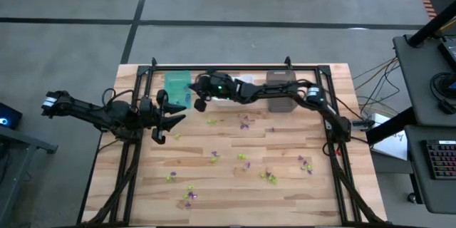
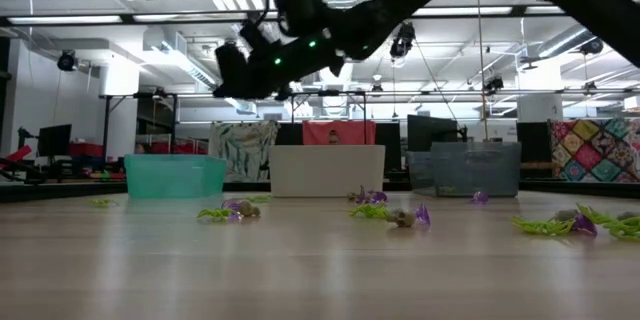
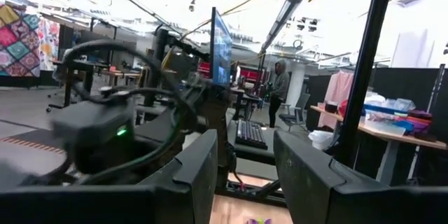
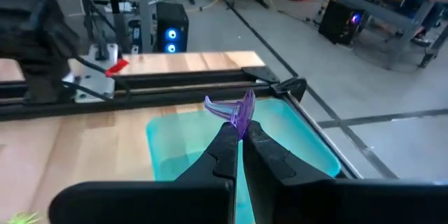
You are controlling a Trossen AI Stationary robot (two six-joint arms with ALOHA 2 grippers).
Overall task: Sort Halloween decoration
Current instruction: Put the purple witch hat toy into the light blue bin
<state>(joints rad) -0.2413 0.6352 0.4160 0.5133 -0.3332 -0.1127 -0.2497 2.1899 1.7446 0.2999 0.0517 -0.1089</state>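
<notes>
The Halloween decoration is many tiny purple and lime-green trinkets [image 1: 242, 157] [image 2: 385, 212] lying scattered on the wooden table [image 1: 228, 185]; in the low view they lie in front of the bins. My right gripper [image 4: 240, 131] is shut on one purple trinket [image 4: 238, 108] over the teal bin [image 4: 294, 147], which stands at the table's far edge [image 1: 177, 84]. In the high view the right arm reaches across the far side, its gripper [image 1: 191, 87] at the teal bin. My left gripper [image 1: 169, 127] hangs open at the table's left side, holding nothing [image 3: 241, 175]. My right gripper pinches the purple trinket's near end [image 4: 240, 120] between its two fingertips. The fingers reach roughly level from the table's right side. The trinket sticks out past the fingertips, with a thin arm to one side, lifted clear above the teal bin's opening.
A white bin [image 2: 327, 170] and a dark bin [image 1: 281, 89] stand beside the teal one along the far edge. A black frame [image 1: 235, 66] runs round the table. The middle and near parts of the tabletop hold only loose trinkets.
</notes>
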